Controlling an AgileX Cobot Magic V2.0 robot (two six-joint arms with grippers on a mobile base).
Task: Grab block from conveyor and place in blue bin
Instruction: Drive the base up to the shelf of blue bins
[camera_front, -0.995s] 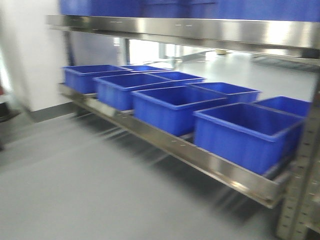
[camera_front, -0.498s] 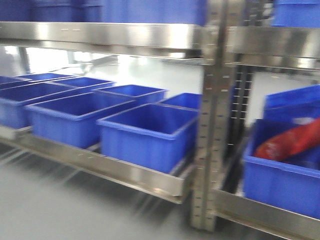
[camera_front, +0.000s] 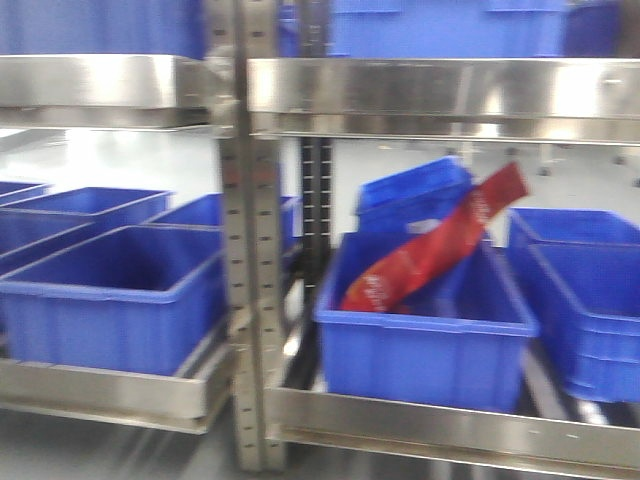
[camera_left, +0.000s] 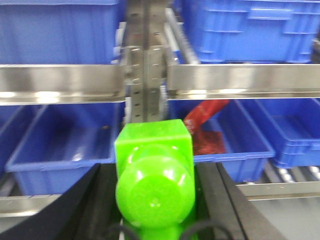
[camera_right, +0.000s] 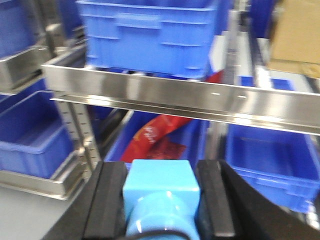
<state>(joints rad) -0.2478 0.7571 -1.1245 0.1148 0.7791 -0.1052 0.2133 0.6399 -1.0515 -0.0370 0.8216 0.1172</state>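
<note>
In the left wrist view my left gripper (camera_left: 155, 172) is shut on a bright green block (camera_left: 154, 160) with a rounded knob, its black fingers (camera_left: 97, 200) against both sides. In the right wrist view my right gripper (camera_right: 161, 175) is shut on a light blue block (camera_right: 161, 187) of the same shape. Both grippers face a steel rack of blue bins. The bin straight ahead (camera_front: 425, 360) holds a long red packet (camera_front: 430, 250), which also shows in the left wrist view (camera_left: 205, 112) and the right wrist view (camera_right: 155, 132). The conveyor is out of view. Neither gripper shows in the front view.
A perforated steel upright (camera_front: 250, 300) stands between an empty blue bin on the left (camera_front: 110, 320) and the bin with the packet. More blue bins sit at the right (camera_front: 590, 310) and on the upper shelf (camera_front: 450, 30). A steel rail (camera_front: 450, 425) runs along the shelf front.
The front view has swept right along the rack. The row of empty bins has slid off to the left, and the upright and the bin with the red packet have come to the middle.
</note>
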